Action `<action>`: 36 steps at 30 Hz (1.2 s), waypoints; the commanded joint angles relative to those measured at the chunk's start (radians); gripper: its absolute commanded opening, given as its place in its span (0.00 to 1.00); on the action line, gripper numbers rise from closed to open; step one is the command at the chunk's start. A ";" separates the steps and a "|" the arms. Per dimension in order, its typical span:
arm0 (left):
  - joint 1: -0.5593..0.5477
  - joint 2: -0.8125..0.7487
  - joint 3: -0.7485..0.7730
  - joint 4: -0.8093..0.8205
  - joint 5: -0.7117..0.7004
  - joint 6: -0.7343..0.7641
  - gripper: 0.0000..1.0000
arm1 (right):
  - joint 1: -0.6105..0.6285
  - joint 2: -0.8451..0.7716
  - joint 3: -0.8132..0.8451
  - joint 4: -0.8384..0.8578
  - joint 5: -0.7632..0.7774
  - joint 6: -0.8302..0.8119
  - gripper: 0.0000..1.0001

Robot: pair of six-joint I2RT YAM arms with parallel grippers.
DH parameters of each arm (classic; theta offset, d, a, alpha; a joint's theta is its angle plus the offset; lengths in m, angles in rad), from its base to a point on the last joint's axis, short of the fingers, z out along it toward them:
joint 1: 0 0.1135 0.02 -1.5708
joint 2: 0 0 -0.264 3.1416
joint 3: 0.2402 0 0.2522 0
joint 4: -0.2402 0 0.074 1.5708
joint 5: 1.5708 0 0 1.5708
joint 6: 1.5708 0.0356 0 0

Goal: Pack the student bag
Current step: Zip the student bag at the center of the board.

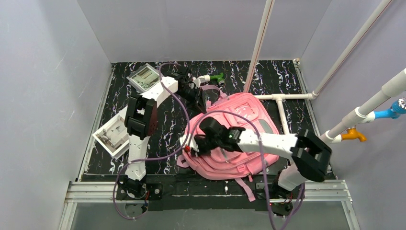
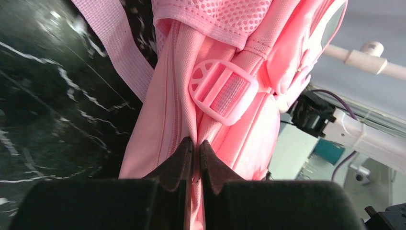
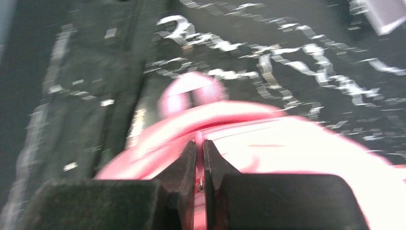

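Observation:
The pink student bag (image 1: 242,125) lies flat in the middle of the black marbled table. At the bag's far left corner my left gripper (image 1: 201,102) is shut on a thin fold of its fabric (image 2: 197,142), beside a zipper line and just below a pink strap buckle (image 2: 222,91). My right gripper (image 1: 192,145) is at the bag's near left edge. In the blurred right wrist view it (image 3: 199,143) is shut on a pink zipper pull (image 3: 199,138) with a small metal ring, over the student bag (image 3: 297,148).
A white tray (image 1: 112,134) sits at the table's left edge, with a grey square device (image 1: 143,76) behind it. A green and white object (image 1: 214,77) lies at the back. White pipes (image 1: 282,112) run along the bag's right side. Pale grey walls enclose the table.

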State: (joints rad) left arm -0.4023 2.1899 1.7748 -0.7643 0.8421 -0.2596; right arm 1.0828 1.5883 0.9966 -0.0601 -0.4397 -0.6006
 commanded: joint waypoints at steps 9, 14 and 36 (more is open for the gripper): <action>0.116 0.059 0.238 -0.006 -0.102 0.088 0.00 | 0.104 -0.468 -0.300 -0.163 0.069 0.393 0.01; 0.119 0.073 0.263 -0.054 -0.110 0.125 0.00 | 0.105 -0.706 -0.394 -0.167 0.274 0.454 0.01; 0.121 -0.677 -0.482 0.160 -0.225 -0.383 0.58 | 0.103 -0.549 -0.371 -0.001 0.183 -0.008 0.01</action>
State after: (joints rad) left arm -0.2661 1.7649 1.5318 -0.7292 0.5888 -0.3809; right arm 1.1824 1.0248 0.5728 -0.1032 -0.2203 -0.5114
